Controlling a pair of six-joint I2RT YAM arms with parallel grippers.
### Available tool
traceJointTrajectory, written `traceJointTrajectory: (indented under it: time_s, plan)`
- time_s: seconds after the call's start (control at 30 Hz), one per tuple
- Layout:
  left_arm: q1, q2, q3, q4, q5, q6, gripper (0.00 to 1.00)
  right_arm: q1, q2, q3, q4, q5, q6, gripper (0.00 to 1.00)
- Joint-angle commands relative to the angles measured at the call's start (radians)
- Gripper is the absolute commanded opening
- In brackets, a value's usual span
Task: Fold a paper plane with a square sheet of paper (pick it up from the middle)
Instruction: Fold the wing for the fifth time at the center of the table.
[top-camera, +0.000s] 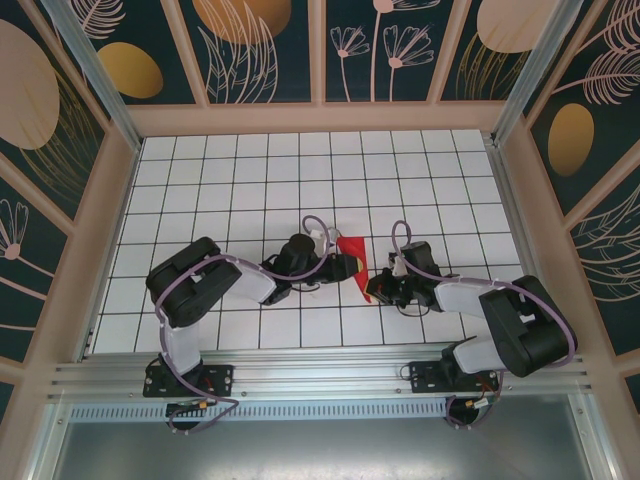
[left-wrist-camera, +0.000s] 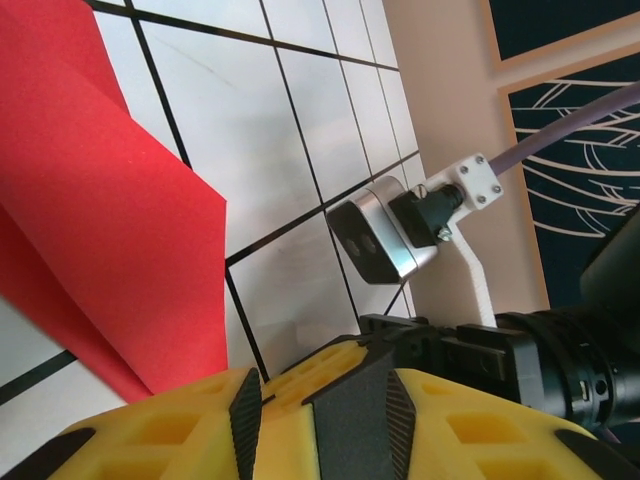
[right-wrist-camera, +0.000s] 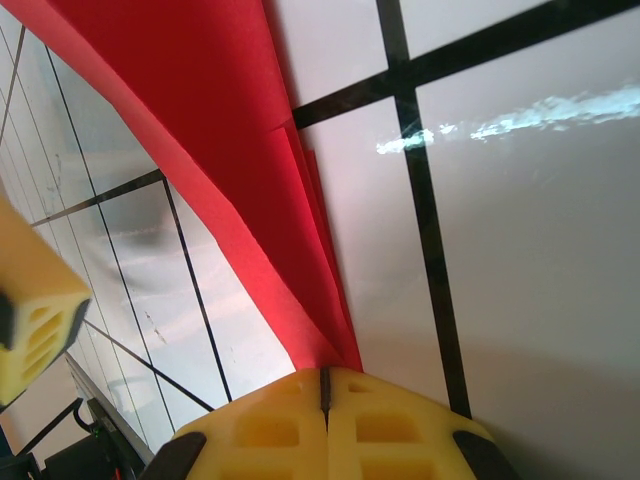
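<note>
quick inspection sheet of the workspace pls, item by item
surface: white gridded table
job's things: red paper, folded into a narrow creased shape, between the two arms
clutter: nothing seen
end effectors: right end effector shut on the paper's end; left end effector beside the paper, open or shut unclear
cables: purple cable looped above each wrist
surroundings: leaf-patterned wall panels in beige frames
</note>
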Motion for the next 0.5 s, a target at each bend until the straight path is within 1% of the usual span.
traceJointTrajectory:
  time_s: [0.0, 0.17, 0.3, 0.47]
  plan:
    - [0.007, 0.044, 0.058, 0.014, 0.030, -0.013, 0.41, 0.000, 0.041, -0.050, -0.169, 0.133, -0.021, 0.05]
    - [0.007, 0.089, 0.102, -0.037, 0.041, -0.015, 0.42, -0.001, 0.034, -0.051, -0.174, 0.135, -0.021, 0.05]
    - [0.008, 0.090, 0.122, -0.121, -0.001, 0.023, 0.43, -0.001, 0.030, -0.051, -0.176, 0.135, -0.019, 0.05]
    - [0.008, 0.127, 0.152, -0.141, -0.006, 0.041, 0.43, -0.001, 0.028, -0.051, -0.179, 0.133, -0.022, 0.05]
